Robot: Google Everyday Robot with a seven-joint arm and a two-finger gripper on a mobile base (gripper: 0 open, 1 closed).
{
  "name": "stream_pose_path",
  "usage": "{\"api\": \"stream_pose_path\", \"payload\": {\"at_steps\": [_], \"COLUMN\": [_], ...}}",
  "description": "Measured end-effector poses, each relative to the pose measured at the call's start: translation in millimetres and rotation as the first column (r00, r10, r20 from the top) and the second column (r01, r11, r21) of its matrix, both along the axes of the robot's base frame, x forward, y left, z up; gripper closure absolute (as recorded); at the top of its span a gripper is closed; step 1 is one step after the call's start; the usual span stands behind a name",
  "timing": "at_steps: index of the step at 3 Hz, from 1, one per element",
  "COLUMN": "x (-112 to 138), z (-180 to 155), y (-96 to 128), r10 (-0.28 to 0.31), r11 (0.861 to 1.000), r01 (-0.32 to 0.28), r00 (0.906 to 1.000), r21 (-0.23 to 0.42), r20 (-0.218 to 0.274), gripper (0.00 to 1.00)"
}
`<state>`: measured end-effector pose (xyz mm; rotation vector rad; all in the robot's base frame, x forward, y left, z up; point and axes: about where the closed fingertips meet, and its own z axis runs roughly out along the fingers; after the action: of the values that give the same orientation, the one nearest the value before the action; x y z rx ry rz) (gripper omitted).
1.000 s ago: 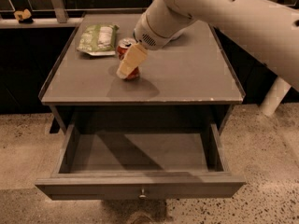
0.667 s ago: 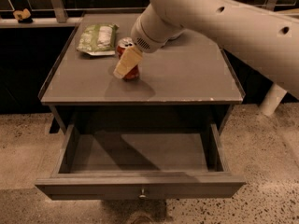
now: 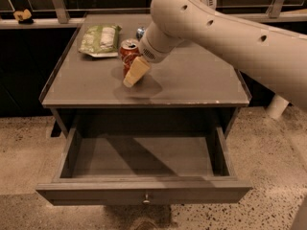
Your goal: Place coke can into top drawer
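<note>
The coke can (image 3: 127, 51), red with a silver top, stands upright on the tabletop (image 3: 192, 80) left of centre. My gripper (image 3: 132, 67) comes down on it from the upper right. One cream finger (image 3: 135, 72) lies across the can's front and the other is hidden behind it, and the gripper is open. The can's base is hidden by the finger. The top drawer (image 3: 144, 191) is pulled fully open below the table's front edge, its inside bare, with a small knob at the middle of the front panel.
A green snack bag (image 3: 100, 40) lies at the back left of the tabletop. A blue-and-silver can (image 3: 140, 31) stands just behind the coke can, partly hidden by my arm (image 3: 225, 32). A rail and dark window run behind the table; speckled floor lies around it.
My arm has swung lower and further left over the table. The gripper has stayed at the coke can, which has hardly shifted. The drawer is unchanged.
</note>
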<state>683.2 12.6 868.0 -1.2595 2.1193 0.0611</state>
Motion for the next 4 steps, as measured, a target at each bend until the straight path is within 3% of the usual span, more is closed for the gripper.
{"api": "stream_pose_path", "payload": {"at_steps": [1, 2, 4], "x": [4.4, 4.4, -7.0], "z": [-25.4, -25.4, -19.7], "y": [-4.3, -4.3, 14.5], "r10": [-0.003, -0.003, 0.112], "r11": [1.000, 1.000, 0.987], "r01": [0.003, 0.003, -0.108], "r00": [0.9982, 0.9982, 0.9933], "r21": [0.005, 0.005, 0.115], "r20": [-0.060, -0.060, -0.029], "gripper": [0.00, 0.00, 0.00]}}
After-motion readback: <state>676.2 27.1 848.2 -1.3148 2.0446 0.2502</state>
